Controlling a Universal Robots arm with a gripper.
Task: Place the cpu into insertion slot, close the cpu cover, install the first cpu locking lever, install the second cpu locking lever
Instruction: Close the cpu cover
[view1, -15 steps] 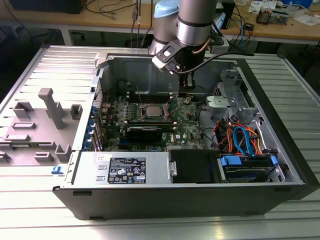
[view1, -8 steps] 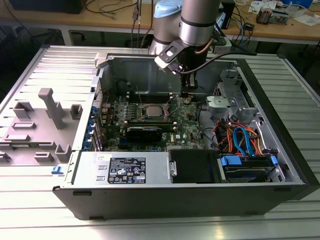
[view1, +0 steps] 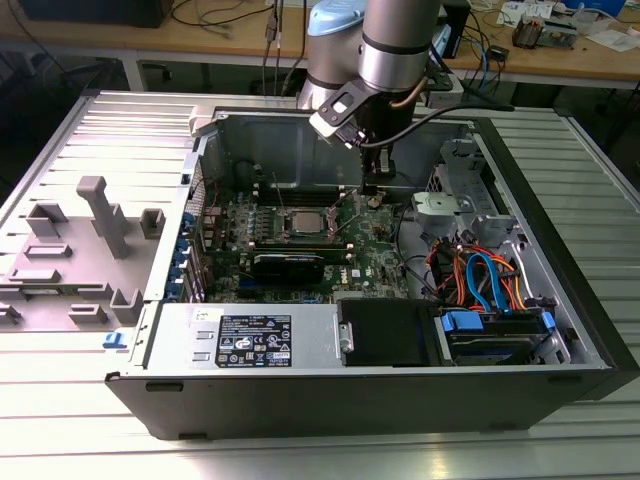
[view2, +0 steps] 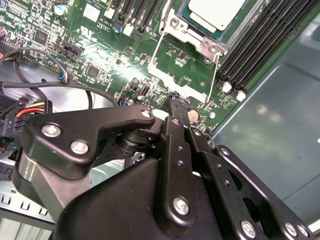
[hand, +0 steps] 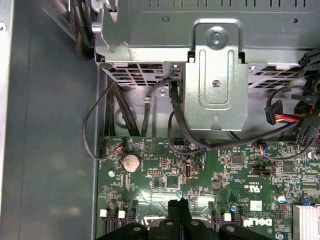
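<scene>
The gripper (view2: 177, 104) jaws are pinched together, empty, near the cpu (view2: 215, 12); the cpu looks seated with the cpu cover (view2: 178, 23) still open. The locking levers (view2: 159, 46) beside the cpu are thin springy wire, likely slippery, so take them near the free end.

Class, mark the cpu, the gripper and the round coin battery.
cpu (view2: 216, 12), second wrist view, middle of its silvery top.
gripper (hand: 179, 204), first wrist view, between its fingertips.
coin battery (hand: 131, 162), first wrist view, centre of its face.

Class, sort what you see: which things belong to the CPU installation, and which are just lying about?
Job: cpu, cpu cover, locking lever, end effector.
Lying about: coin battery, graphics card, drive bracket, grey fixtures.
</scene>
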